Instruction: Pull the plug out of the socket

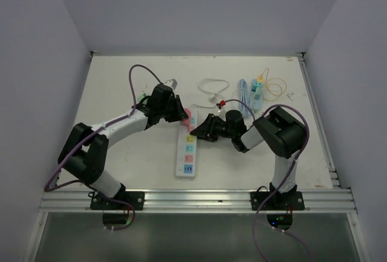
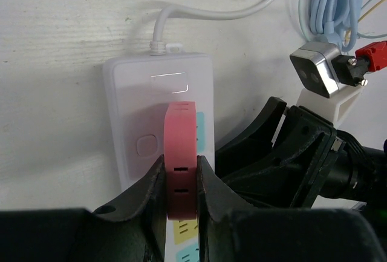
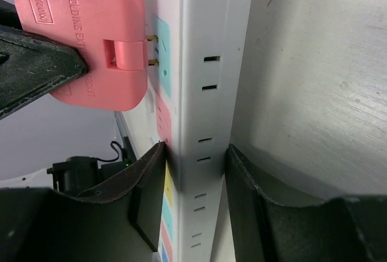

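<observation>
Looking at the pink plug [image 3: 91,38], I judge it half out: brass prongs show, tips not yet clear of the power strip [image 3: 205,92]. My left gripper [image 2: 181,180] pinches it tight, the right gripper [image 3: 195,177] clamps the strip's sides; one pull remains.

occluded | power strip [image 2: 133,92] far end | behind left end effector [image 2: 181,162]

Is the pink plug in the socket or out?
Partly out: bare prongs show between plug and strip, their tips just at its face.
</observation>
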Controlling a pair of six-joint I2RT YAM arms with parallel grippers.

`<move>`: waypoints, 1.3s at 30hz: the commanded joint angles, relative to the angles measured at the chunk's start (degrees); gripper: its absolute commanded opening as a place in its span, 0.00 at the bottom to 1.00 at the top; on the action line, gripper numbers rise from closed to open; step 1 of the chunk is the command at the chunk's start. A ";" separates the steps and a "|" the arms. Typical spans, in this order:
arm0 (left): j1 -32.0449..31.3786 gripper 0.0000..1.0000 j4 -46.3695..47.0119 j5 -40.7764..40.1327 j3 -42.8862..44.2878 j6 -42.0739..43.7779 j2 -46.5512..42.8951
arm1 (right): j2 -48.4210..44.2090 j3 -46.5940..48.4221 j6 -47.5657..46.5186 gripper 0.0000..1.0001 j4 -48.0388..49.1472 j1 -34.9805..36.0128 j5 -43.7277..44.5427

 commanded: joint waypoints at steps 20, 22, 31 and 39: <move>0.28 0.00 -8.18 -14.36 3.84 4.65 -8.58 | -9.11 -1.24 -13.42 0.00 -19.23 -0.61 11.47; 1.60 0.00 -7.66 -14.10 1.48 4.04 -9.20 | -9.55 -1.68 -13.95 0.00 -20.11 -0.70 12.17; 11.97 0.00 0.08 -9.52 -11.62 0.96 -11.75 | -10.26 -1.77 -14.92 0.00 -21.96 -0.87 12.35; 15.40 0.00 1.31 -11.72 -17.68 -0.27 -12.80 | -11.40 -2.03 -15.88 0.00 -23.36 -0.87 12.87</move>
